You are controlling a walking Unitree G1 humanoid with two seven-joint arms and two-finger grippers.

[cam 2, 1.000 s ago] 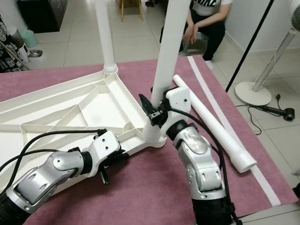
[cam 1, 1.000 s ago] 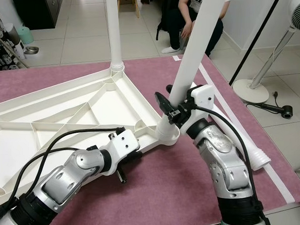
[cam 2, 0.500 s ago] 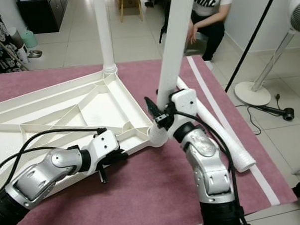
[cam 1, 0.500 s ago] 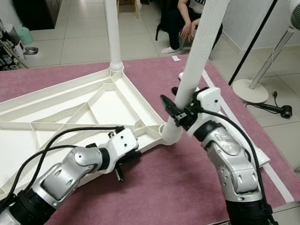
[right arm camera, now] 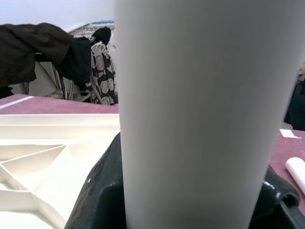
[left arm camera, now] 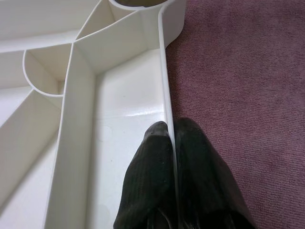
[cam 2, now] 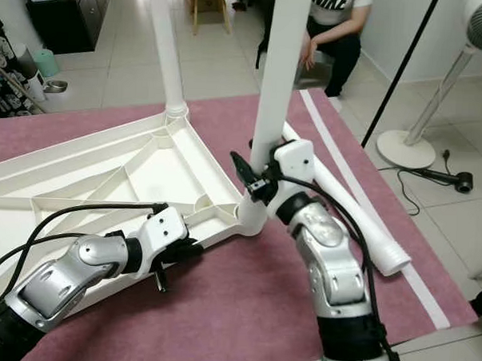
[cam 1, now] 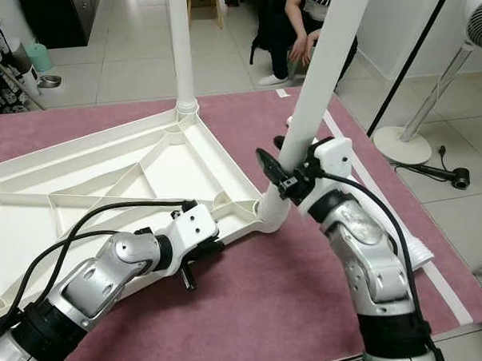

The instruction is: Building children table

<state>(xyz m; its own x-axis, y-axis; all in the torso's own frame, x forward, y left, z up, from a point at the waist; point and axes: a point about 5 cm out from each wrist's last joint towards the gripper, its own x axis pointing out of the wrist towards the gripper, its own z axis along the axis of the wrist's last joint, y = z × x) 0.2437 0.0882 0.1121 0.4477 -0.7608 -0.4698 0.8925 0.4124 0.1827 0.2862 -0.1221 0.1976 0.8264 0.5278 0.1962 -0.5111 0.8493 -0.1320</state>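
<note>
The white plastic tabletop (cam 1: 104,190) lies upside down on a purple rug. One white leg (cam 1: 181,50) stands fixed in its far corner socket. A second white leg (cam 1: 312,104) is held tilted at the edge of the near right corner socket (cam 1: 271,216), and my right gripper (cam 1: 283,165) is shut on it low down; the leg (right arm camera: 200,109) sits between the black fingers (right arm camera: 102,191). My left gripper (left arm camera: 170,143) is shut on the tabletop's thin front rim (left arm camera: 164,95), a little left of that socket.
A third white leg (cam 2: 348,205) lies loose on the rug to the right. A person (cam 2: 332,28) sits on a stool beyond the rug. A standing fan base (cam 1: 403,143) and a cable are on the tiles at right. A dark cabinet (cam 1: 60,9) stands far left.
The leg held by my right gripper has tipped slightly and its foot has shifted right at the corner socket. My left gripper keeps its hold on the rim.
</note>
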